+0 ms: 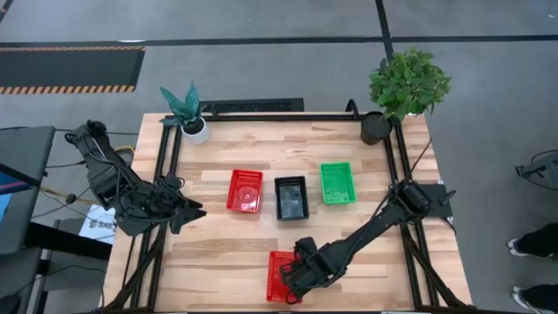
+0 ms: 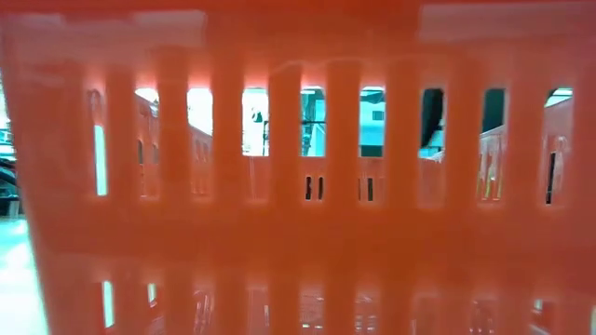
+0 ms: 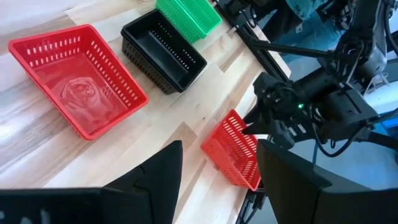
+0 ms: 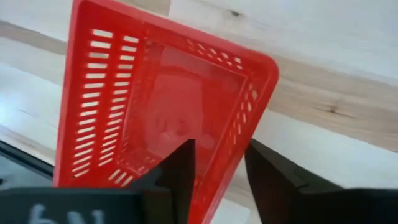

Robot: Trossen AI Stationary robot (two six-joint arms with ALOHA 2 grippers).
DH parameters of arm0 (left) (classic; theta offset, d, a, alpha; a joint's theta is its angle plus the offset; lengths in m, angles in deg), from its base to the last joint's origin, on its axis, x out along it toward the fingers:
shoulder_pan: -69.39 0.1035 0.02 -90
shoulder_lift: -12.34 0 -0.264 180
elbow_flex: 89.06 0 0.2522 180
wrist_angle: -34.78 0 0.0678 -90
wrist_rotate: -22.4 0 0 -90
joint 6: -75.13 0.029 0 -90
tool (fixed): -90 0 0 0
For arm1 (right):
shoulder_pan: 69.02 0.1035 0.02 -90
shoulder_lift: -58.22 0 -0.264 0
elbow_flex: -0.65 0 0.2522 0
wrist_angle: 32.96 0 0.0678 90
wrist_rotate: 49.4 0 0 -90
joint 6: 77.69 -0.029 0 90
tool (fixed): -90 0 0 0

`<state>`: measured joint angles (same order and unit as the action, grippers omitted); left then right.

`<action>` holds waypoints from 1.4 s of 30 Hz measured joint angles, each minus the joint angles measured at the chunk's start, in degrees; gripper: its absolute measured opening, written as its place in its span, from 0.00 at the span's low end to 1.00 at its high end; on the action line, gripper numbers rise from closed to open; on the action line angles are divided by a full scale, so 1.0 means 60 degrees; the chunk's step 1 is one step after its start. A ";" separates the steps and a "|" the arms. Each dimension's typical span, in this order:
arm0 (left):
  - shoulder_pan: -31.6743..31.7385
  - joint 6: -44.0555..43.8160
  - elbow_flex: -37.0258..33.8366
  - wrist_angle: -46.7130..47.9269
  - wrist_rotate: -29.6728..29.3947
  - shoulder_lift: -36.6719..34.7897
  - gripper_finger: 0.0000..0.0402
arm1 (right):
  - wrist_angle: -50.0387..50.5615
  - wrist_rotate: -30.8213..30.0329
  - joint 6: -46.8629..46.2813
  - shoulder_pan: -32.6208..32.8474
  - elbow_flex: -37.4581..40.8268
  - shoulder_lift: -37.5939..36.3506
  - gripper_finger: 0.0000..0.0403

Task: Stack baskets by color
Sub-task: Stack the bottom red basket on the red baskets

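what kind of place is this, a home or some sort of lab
Probably a robotics lab or workshop, not a home: a wooden table in a black metal frame stands on a grey floor with hazard-striped matting, and two potted plants sit at its far corners.

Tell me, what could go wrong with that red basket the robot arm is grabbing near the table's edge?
The red basket sits right at the table's front edge, so a nudge might push it off. The right gripper straddles only one thin side wall; it could slip or tilt when lifted. It must still reach the other red basket beside the black basket, which it might bump.
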<state>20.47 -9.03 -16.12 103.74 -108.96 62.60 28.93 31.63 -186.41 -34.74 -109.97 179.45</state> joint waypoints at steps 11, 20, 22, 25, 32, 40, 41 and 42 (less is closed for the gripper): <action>0.0003 0.0102 0.0000 -0.0003 -0.0085 -0.0003 0.48 | 0.0053 -0.0005 0.0622 -0.0113 0.0000 0.0007 0.03; 0.0003 0.0117 0.0000 -0.0003 -0.0191 0.0000 0.48 | 0.0136 -0.0010 0.0697 -0.0113 0.0000 0.0004 0.02; 0.0003 0.0092 0.0000 -0.0003 -0.0191 -0.0003 0.48 | 0.0191 -0.0007 0.0701 -0.0113 0.0000 0.0000 0.03; 0.0001 0.0060 0.0000 -0.0013 -0.0187 -0.0002 0.48 | 0.0190 -0.0007 0.0891 -0.0120 0.0000 0.0000 0.03; 0.0003 -0.0013 0.0000 -0.0032 -0.0187 -0.0003 0.48 | -0.0079 0.0299 0.1622 -0.0131 0.0000 0.0000 0.13; 0.0000 -0.0083 0.0000 -0.0036 -0.0187 0.0000 0.48 | -0.0076 0.0310 0.2194 -0.0105 0.0000 0.0000 0.26; 0.0003 -0.0083 0.0000 -0.0036 -0.0187 -0.0003 0.48 | -0.0064 0.0307 0.2202 -0.0105 0.0000 0.0000 0.27; 0.0002 -0.0083 0.0000 -0.0036 -0.0189 -0.0003 0.48 | -0.0058 0.0300 0.2204 -0.0105 0.0000 0.0000 0.27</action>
<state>20.48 -9.54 -16.12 103.53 -110.09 62.58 28.59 33.43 -173.18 -35.37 -109.97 179.45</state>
